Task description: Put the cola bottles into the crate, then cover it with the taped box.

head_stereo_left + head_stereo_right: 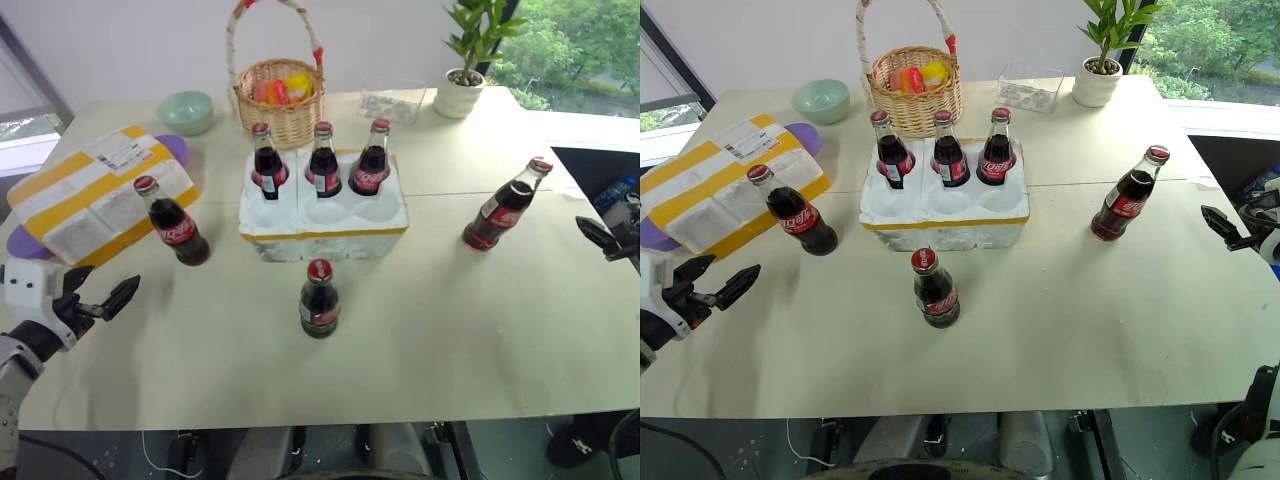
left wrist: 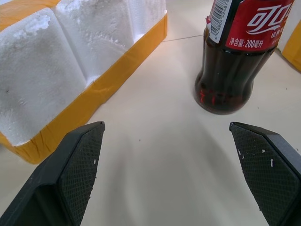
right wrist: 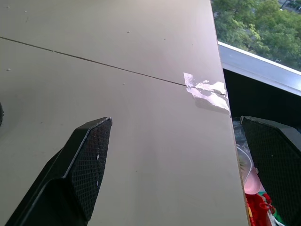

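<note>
Bottles half packed: three in the crate (image 1: 322, 222) at its far row, three loose on the worktop (image 1: 420, 330), taped box (image 1: 95, 190) aside at left, both fingers spread, empty.

Crate (image 1: 322, 228) with three cola bottles (image 1: 322, 160) standing in its rear wells, three more bottles loose on the table (image 1: 450, 330), the taped box (image 1: 95, 195) at left, both open grippers at the table's side edges.

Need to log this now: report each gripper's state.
Left gripper: open, holding nothing.
Right gripper: open, holding nothing.
</note>
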`<state>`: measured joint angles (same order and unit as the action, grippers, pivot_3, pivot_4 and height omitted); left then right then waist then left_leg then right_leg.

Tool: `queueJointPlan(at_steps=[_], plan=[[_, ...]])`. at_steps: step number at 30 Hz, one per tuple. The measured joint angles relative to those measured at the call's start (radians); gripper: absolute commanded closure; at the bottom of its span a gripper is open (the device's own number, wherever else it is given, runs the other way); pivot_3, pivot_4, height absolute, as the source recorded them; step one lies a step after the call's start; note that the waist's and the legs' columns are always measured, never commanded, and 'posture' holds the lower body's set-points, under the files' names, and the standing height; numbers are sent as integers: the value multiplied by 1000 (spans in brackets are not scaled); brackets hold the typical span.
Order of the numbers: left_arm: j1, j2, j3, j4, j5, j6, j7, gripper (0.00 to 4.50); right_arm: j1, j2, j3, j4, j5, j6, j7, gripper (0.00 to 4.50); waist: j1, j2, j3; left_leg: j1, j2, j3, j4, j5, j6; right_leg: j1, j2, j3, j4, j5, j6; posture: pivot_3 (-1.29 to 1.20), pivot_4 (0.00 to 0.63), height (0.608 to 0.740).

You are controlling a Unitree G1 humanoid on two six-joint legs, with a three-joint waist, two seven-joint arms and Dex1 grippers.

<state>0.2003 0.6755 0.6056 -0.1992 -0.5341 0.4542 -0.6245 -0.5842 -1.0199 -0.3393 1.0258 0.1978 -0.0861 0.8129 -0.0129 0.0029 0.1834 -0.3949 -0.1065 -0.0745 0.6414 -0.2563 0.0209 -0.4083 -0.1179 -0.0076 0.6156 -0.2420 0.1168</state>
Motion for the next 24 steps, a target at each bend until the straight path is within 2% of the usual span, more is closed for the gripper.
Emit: queueJointPlan(at_steps=[18, 21, 24], plan=[[-95, 1, -5, 52, 21, 2, 36, 51, 28, 0, 0, 1, 0, 40, -30, 0, 1, 0, 0, 0, 0, 0, 1, 0, 0, 1, 0, 0, 1, 1, 1, 0, 150, 739], [-120, 0, -17, 50, 7, 28, 35, 51, 20, -9, -2, 1, 8, 89, -7, 0, 1, 0, 0, 0, 0, 0, 1, 0, 0, 1, 0, 0, 1, 1, 2, 0, 150, 739], [-156, 2, -40, 47, -18, 54, 18, 51, -4, -64, -15, 0, 38, 158, 69, 0, 2, 1, 1, 0, 0, 0, 2, 0, 0, 0, 0, 0, 1, 1, 2, 0, 150, 739]])
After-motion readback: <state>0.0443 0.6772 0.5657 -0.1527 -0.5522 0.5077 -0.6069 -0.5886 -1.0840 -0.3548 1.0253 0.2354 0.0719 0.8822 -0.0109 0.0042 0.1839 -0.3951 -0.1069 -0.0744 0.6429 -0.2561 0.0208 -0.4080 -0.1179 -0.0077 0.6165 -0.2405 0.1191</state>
